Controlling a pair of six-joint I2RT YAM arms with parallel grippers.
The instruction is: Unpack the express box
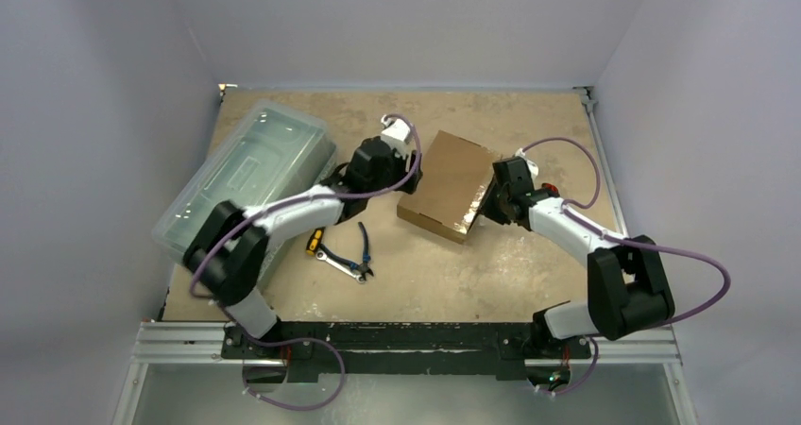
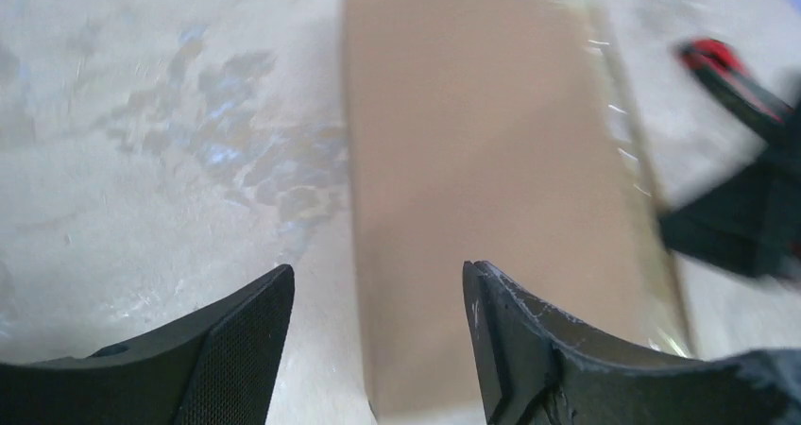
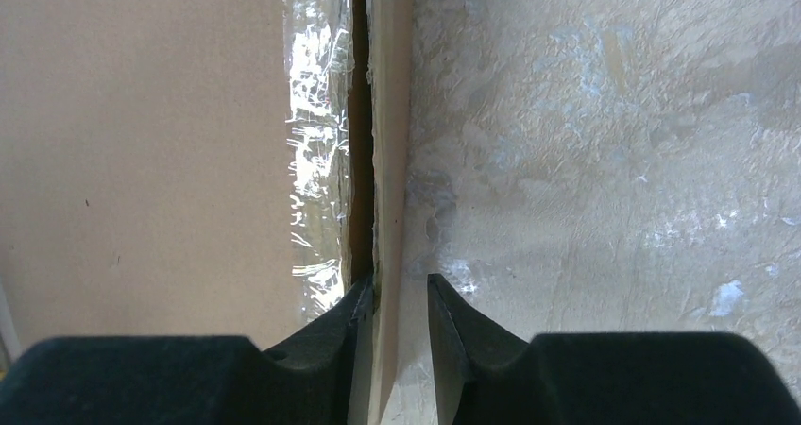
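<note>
Cardboard box (image 1: 451, 181) lies flat on the table (image 1: 529, 113), right of centre and turned at an angle, lid closed, between the two arms. Clear tape (image 3: 316, 142) runs along the lid edge on the side facing the right arm; a dark slit shows between the taped lid and the thin side wall. Left gripper (image 1: 408, 178) sits at the box's left edge. In the left wrist view its fingers (image 2: 241, 349) stand well apart above the near end of the box, with the box's long edge running under the gap; nothing is held. Right gripper (image 1: 489, 206) is at the opposite edge of the box. In the right wrist view the right gripper (image 3: 395, 283) is nearly closed and straddles the upright cardboard wall: one finger is tucked at the slit against the wall, and the other stands just beside the wall on the table side. I cannot tell whether the wall is actually pinched. A translucent plastic bin (image 1: 247, 170) with its lid on stands far left, partly under the left arm. Blue-handled pliers (image 1: 348, 255) lie on the table in front of the box, well apart from it.
</note>
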